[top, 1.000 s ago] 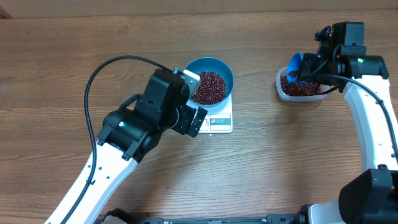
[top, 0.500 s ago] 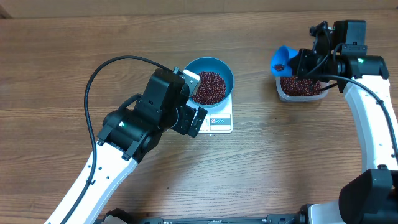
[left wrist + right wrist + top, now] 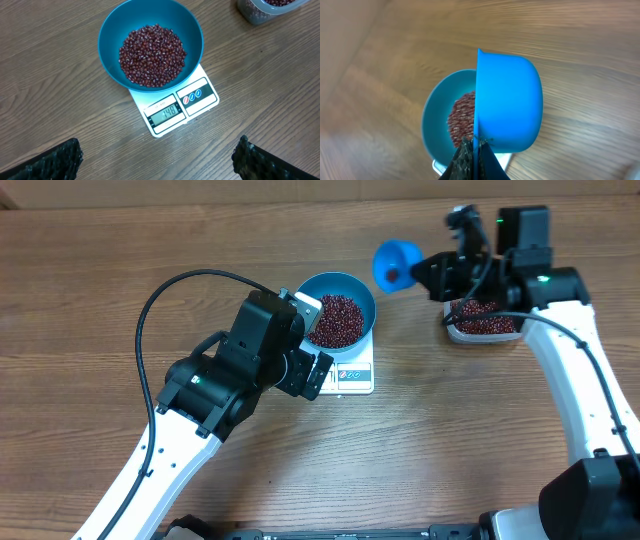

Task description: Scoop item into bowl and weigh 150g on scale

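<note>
The left gripper hovers with its jaws spread wide. The scale lies on the table just beyond them, centred between the two fingers. On it stands the bowl, holding a heap of beans. The left arm reaches in from the near left and has not moved.

Farther away, the right gripper has its jaws pinching the handle of the scoop, with its arm stretched to the left. A second ago the scoop was at the tub. Now it is in the air between tub and bowl, near the bowl's rim.
</note>
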Tool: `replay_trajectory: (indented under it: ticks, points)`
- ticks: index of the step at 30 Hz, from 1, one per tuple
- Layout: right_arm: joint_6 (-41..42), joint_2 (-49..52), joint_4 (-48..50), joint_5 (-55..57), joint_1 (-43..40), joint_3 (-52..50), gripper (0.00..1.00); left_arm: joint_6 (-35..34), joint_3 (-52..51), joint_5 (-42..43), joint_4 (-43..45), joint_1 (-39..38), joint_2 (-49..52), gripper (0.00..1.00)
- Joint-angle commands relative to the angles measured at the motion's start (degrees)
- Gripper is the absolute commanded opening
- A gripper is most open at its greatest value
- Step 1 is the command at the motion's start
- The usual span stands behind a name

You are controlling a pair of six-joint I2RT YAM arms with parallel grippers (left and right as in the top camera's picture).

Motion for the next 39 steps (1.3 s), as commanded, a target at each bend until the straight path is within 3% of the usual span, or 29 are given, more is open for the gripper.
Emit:
replay_trajectory:
  ticks: [1, 15, 34, 39]
  points:
    - [-7.5, -2.0, 0.8, 0.5, 3.3, 1.9, 0.04, 0.7, 0.9, 0.4, 0.1, 0.3, -0.6, 1.00]
    - [-25.5, -2.0, 0.6, 1.0, 9.3, 1.8, 0.04, 0.7, 0.9, 0.5, 0.1, 0.3, -0.6, 1.00]
    - [-29.2, -2.0, 2.4, 4.6, 9.4, 1.8, 0.04, 0.7, 0.9, 0.4, 0.1, 0.3, -0.6, 0.99]
    - [-35.0, -2.0, 2.5, 4.6, 9.4, 1.8, 0.04, 0.7, 0.9, 0.4, 0.1, 0.3, -0.6, 1.00]
